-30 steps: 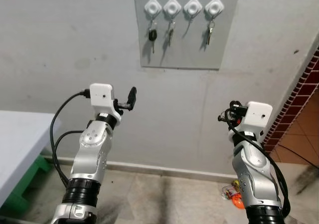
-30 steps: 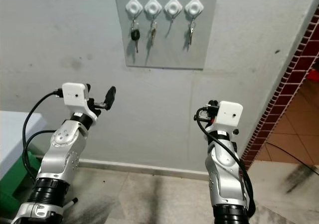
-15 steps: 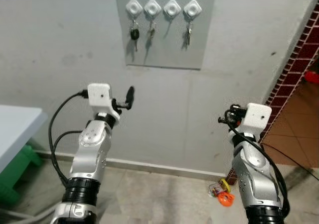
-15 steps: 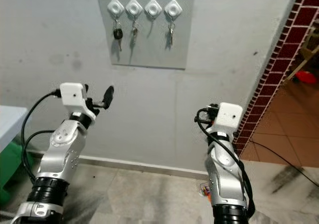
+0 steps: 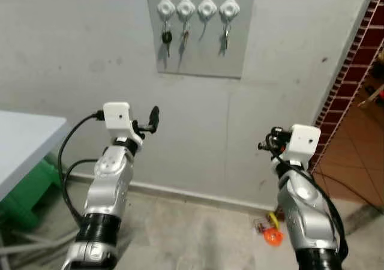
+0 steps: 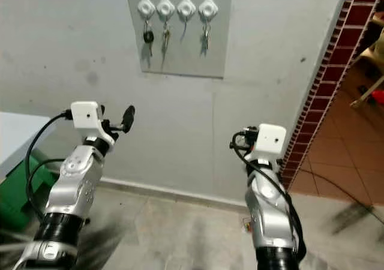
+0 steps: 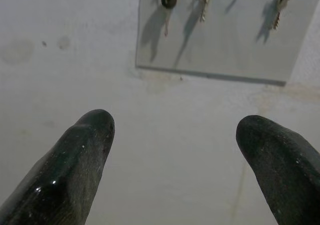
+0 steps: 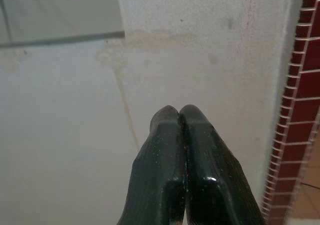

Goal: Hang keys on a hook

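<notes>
Keys already on the wall board, both grippers empty

Grey hook board point(image 5: 201, 39) is fixed high on the wall, presumably so keys dangle free within reach; its four white hooks point(image 5: 197, 8) sit in a row, and keys point(image 5: 167, 39) hang from three, the third hook from the left looking bare. Well below, the left gripper point(image 7: 175, 155) is raised toward the board, fingers spread apart and holding nothing. The right gripper point(image 8: 179, 150) has its fingers pressed together, nothing between them. No readable writing or brand.

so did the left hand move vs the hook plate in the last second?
Yes. The left hand sits below the hook plate as before, but it shifted along with the camera.
</notes>
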Robot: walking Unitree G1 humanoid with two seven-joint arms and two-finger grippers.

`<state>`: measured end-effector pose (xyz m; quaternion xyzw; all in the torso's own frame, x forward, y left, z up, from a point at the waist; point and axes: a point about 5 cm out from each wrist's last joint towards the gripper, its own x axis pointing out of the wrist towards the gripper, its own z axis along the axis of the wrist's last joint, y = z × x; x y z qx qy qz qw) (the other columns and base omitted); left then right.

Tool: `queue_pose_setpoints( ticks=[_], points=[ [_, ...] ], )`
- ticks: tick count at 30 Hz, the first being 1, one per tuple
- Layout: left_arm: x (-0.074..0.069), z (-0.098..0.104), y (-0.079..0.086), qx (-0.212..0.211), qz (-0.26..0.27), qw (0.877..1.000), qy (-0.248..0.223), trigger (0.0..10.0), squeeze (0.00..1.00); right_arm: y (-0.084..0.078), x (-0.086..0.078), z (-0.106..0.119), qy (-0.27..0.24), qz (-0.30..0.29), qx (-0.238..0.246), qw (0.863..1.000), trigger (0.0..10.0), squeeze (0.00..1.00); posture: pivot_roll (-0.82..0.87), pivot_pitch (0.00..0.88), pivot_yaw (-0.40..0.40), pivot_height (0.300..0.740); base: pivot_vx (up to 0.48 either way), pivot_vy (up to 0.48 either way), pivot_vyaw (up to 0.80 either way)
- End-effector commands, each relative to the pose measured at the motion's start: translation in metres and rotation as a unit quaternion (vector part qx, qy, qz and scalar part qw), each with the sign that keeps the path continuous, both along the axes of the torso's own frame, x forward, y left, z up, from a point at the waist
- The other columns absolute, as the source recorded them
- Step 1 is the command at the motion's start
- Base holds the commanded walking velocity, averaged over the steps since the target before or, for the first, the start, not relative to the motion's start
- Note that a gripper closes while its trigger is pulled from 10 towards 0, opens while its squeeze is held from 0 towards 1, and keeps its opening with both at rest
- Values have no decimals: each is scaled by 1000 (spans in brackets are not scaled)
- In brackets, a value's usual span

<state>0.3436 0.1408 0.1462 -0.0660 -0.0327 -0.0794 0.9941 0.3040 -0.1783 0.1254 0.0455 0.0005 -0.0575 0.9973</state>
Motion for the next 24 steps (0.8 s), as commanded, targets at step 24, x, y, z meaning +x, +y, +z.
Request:
queue_pose_setpoints(
  ticks=[24],
  points=[
    [4, 3, 13, 1, 15, 1000, 22, 10000, 0, 10, -5, 5, -15, 12, 8, 1000, 10000, 0, -93, 0, 70, 740, 86, 84, 0]
  ],
)
